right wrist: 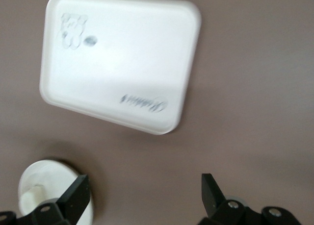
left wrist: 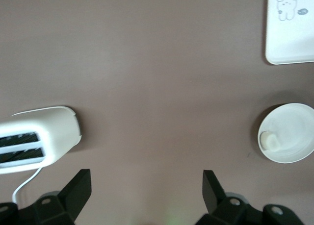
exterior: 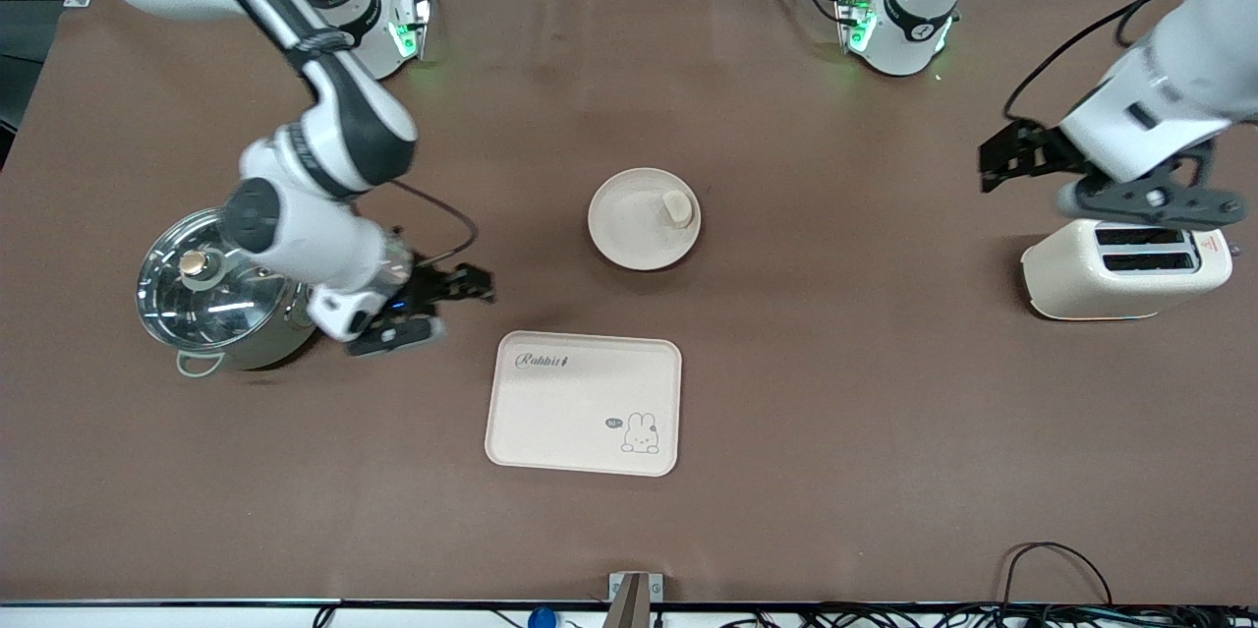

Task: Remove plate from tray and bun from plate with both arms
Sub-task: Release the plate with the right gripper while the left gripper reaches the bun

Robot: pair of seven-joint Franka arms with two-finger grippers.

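The round cream plate [exterior: 629,225] lies on the table's middle, farther from the front camera than the rabbit tray. The small pale bun [exterior: 676,206] lies on the plate near its rim, toward the left arm's end. My right gripper [exterior: 470,286] is open and empty, well above bare table between the pot and the tray. My left gripper [exterior: 998,166] is open and empty, up over the table just beside the toaster. The left wrist view shows the plate [left wrist: 292,129], the bun [left wrist: 269,140] and my open left gripper [left wrist: 147,186]. The right wrist view shows my open right gripper [right wrist: 144,190] and part of the plate [right wrist: 46,178].
A steel pot with a glass lid [exterior: 211,289] stands at the right arm's end. A cream toaster [exterior: 1125,269] stands at the left arm's end. The rectangular rabbit tray [exterior: 585,402] lies nearer the front camera than the plate. Brown tabletop lies around them.
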